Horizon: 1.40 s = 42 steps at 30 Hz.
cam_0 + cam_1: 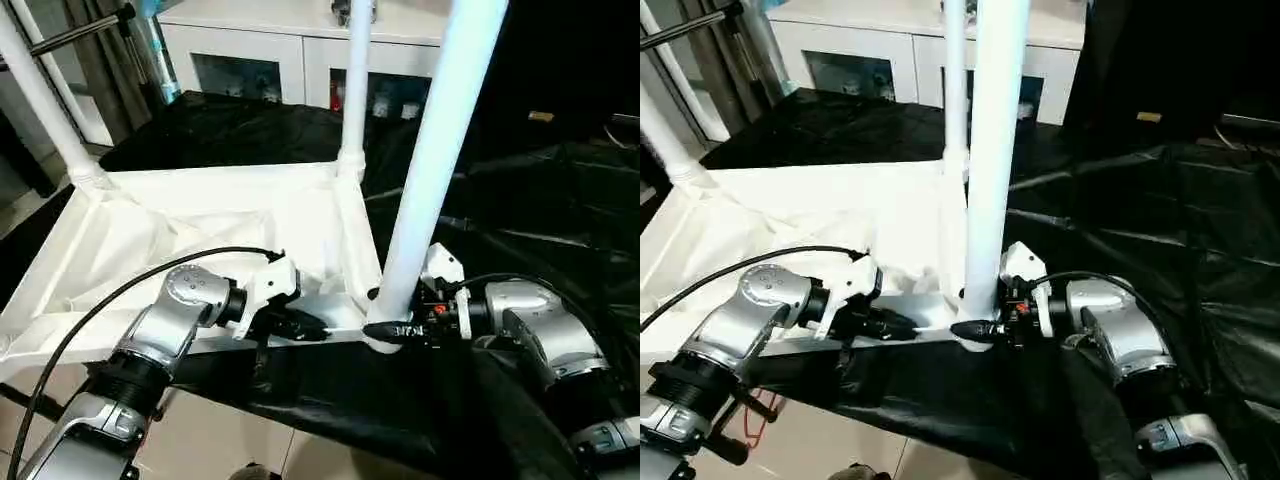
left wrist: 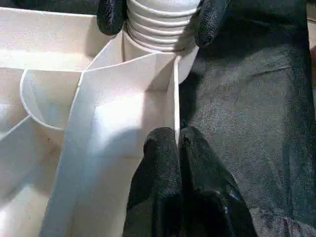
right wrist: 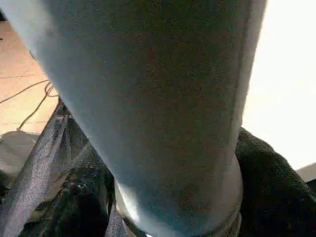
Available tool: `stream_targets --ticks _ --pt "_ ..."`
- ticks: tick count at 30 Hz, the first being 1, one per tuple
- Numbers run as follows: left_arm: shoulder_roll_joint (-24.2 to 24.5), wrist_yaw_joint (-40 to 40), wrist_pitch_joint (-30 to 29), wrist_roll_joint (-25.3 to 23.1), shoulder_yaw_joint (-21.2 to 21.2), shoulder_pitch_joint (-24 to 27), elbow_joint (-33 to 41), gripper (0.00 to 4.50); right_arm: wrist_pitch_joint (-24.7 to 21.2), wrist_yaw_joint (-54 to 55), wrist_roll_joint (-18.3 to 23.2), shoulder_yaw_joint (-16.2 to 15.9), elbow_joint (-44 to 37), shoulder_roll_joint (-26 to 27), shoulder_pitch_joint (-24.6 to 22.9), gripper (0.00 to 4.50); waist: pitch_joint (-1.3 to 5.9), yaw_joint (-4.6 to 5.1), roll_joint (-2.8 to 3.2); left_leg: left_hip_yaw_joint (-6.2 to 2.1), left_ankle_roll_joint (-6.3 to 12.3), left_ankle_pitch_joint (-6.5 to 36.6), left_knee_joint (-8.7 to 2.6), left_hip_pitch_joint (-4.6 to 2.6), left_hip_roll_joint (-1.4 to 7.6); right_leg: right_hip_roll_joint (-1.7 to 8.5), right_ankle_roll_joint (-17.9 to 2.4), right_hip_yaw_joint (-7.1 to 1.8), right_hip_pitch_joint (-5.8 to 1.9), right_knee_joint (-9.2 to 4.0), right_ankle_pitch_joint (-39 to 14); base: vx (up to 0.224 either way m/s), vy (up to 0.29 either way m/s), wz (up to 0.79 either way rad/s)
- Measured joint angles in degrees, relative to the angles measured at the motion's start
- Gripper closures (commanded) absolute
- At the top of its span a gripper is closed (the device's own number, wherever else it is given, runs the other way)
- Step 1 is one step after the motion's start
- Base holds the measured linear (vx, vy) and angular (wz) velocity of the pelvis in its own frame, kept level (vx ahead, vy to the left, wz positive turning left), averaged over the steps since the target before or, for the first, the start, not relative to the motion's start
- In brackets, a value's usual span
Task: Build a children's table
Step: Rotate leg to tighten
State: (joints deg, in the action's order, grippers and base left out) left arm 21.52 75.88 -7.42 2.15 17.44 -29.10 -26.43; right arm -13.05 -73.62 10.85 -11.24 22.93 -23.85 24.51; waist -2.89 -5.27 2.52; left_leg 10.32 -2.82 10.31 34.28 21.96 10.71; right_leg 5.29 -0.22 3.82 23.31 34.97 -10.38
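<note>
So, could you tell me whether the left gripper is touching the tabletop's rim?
Touching. The left wrist view shows the left gripper closed on the thin rim wall of the tabletop, one black finger pressed against each side of it.

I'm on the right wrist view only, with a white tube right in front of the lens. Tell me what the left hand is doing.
Observer: The left hand is shut on the thin side wall of the upturned white plastic rectangular tabletop, near the corner you are working at.
Operator: Report where my tube sits.
Observer: That long white tapered tube leg stands upright with its ribbed end in the near corner socket, and the right hand grips it there.
Operator: Count the other legs.
Observer: Two more legs already stand in the far corners: one at the far left, one at the far right.
</note>
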Motion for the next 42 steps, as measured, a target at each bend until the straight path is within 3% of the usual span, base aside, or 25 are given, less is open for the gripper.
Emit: stream_targets --ticks 7,11,14,18,19,24,30,35,36,42 --pt "-1.72 -6.85 -0.88 -1.82 -1.43 -1.69 -3.36 4.5 0.84 12.91 -1.87 3.34 3.08 5.63 0.2 1.7 0.03 0.74 -0.02 0.05 -0.01 0.0 -0.03 -0.63 0.05 0.0 0.28 -0.02 -0.45 0.02 -0.17 0.0 0.0 0.0" --pt "-5.78 -15.29 -4.42 -3.09 -3.0 -4.89 -7.71 4.5 1.16 28.07 -3.57 6.86 10.04 11.52 4.32 1.71 0.01 2.35 -0.13 0.02 -0.01 0.01 -0.06 -0.91 -0.03 0.03 0.4 -0.02 -0.63 -0.12 -0.24 0.0 0.0 0.0" --pt "-9.36 -20.8 -6.85 -3.19 -4.18 -6.9 -10.95 4.5 1.03 38.24 -4.64 9.49 14.17 15.26 6.98 1.71 0.03 2.98 -0.17 -0.03 -0.01 0.0 -0.08 -0.95 -0.08 0.03 0.4 -0.01 -0.69 -0.23 -0.24 0.0 0.0 0.0" --pt "-11.44 -23.89 -7.47 -3.9 -4.45 -8.76 -13.42 4.5 1.39 45.17 -6.61 10.22 16.98 17.15 9.27 1.71 0.07 3.28 -0.08 -0.13 -0.01 0.01 -0.1 -0.91 -0.17 0.03 0.4 -0.04 -0.7 -0.34 -0.24 0.0 0.0 0.0" --pt "-11.57 -23.89 -7.46 -3.92 -4.61 -8.76 -13.52 4.5 1.79 45.17 -6.81 10.22 17.17 17.15 9.28 1.16 0.09 3.26 -0.06 -0.13 -0.01 0.01 -0.11 -0.92 -0.17 0.03 0.4 -0.04 -0.73 -0.35 -0.24 0.0 0.0 0.0" --pt "-10.5 -21.89 -4.77 -4.65 -3.62 -8.94 -13.6 4.5 2.26 40.86 -6.24 10.56 15.58 16.39 8.3 0.66 0.09 3.3 0.02 -0.14 -0.01 0.01 -0.14 -0.79 -0.17 0.02 0.34 -0.03 -0.68 -0.4 -0.2 0.0 0.0 0.0" --pt "-6.57 -14.45 -2.02 -4.06 -2.92 -7.39 -10.74 4.5 2.5 26.51 -5.96 6.11 10.75 10.33 6.31 0.66 0.07 3.14 0.06 -0.12 -0.03 0.02 -0.33 -0.52 -0.1 -0.01 -0.05 0.01 -0.43 -0.37 0.08 0.0 0.0 0.0" --pt "-2.74 -5.08 1.53 -1.82 -1.75 -4.96 -7.11 4.5 1.72 9.96 -2.91 1.78 3.76 3.1 3.3 0.66 0.07 1.49 0.05 -0.08 0.3 -0.02 -0.37 0.2 0.04 -0.07 -0.05 0.16 0.09 -0.5 -0.03 0.0 0.0 0.0" --pt "-2.12 -3.76 1.66 -1.74 -1.41 -4.62 -6.3 4.5 1.04 7.6 -2.44 1.06 2.59 2.02 2.98 0.88 0.07 1.33 0.05 -0.05 0.32 0.0 -0.35 0.21 0.04 -0.06 -0.05 0.15 0.1 -0.5 -0.03 0.0 0.0 0.0" --pt "0.12 1.92 1.58 -0.4 -0.08 -2.53 -3.14 4.5 -1.87 -0.83 -1.04 -1.25 -0.66 -0.63 2.12 1.25 0.06 0.76 0.04 0.08 0.06 0.13 -0.15 0.06 0.09 -0.03 -0.08 0.04 0.07 -0.25 -0.01 0.0 0.0 0.0"
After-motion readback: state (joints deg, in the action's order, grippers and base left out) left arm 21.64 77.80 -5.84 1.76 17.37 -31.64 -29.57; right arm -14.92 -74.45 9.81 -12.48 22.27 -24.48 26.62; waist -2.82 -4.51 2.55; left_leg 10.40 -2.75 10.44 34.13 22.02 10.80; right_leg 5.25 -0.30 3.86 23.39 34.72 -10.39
